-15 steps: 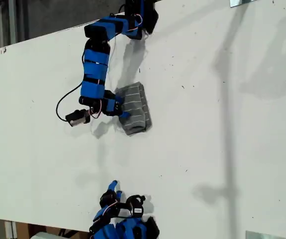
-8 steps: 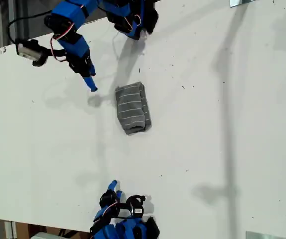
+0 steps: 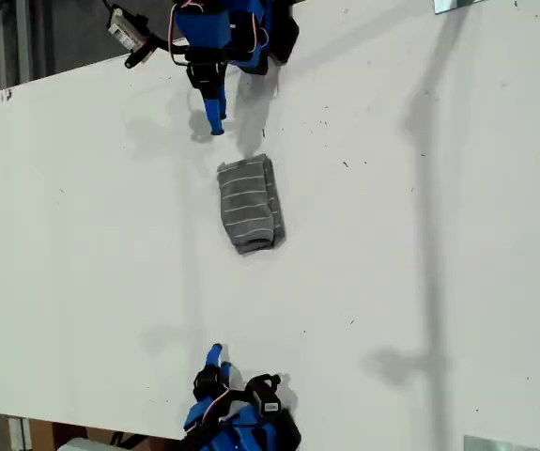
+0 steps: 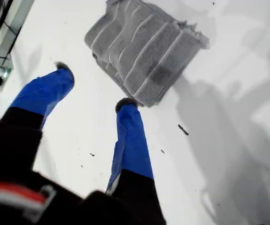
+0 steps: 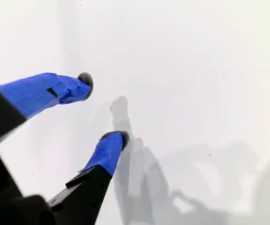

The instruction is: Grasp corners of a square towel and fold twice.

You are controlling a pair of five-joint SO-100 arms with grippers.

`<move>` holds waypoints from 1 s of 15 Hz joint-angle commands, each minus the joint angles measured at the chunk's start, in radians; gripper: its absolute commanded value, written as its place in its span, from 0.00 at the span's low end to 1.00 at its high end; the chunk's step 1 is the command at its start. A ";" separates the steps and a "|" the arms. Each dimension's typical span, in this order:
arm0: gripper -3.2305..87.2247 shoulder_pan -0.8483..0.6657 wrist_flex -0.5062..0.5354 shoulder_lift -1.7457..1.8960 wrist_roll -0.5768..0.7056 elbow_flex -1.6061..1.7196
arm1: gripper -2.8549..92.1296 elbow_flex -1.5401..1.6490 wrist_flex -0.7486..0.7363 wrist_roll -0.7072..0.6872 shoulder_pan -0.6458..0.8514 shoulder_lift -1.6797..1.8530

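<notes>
The towel lies folded into a narrow grey striped bundle in the middle of the white table. My first gripper hangs open just beyond the towel's far end, near the exterior view's top, touching nothing. In the first wrist view the folded towel lies just past the two blue fingertips of my first gripper, with one folded corner near a tip. My second gripper rests open at the exterior view's bottom edge, well apart from the towel. In the second wrist view my second gripper has only bare table under it.
Both arm bases sit at the table's edges, one at the exterior view's top and one at its bottom. Metal brackets show at the top right and bottom right. The table edge slants across the upper left.
My first gripper left the towel's edge, swung up and away, then drew back toward its base. The towel stays folded in place. My second arm barely moved.
</notes>
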 commanded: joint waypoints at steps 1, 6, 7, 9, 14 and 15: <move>0.25 0.061 0.202 0.430 -0.015 0.046 | 0.24 0.075 -0.043 0.081 -0.012 -0.005; 0.24 0.229 0.204 0.437 -0.259 0.103 | 0.10 0.170 0.060 0.316 -0.008 -0.005; 0.21 0.273 0.201 0.437 -0.296 0.100 | 0.08 0.164 0.074 0.278 0.003 -0.005; 0.04 0.405 0.081 0.437 -0.195 0.123 | 0.09 0.173 0.037 0.422 -0.035 -0.005; 0.03 0.543 0.170 0.437 0.025 0.124 | 0.09 0.152 0.087 0.224 -0.023 -0.005; 0.03 0.566 0.170 0.437 0.095 0.124 | 0.09 0.152 0.087 0.224 -0.023 -0.005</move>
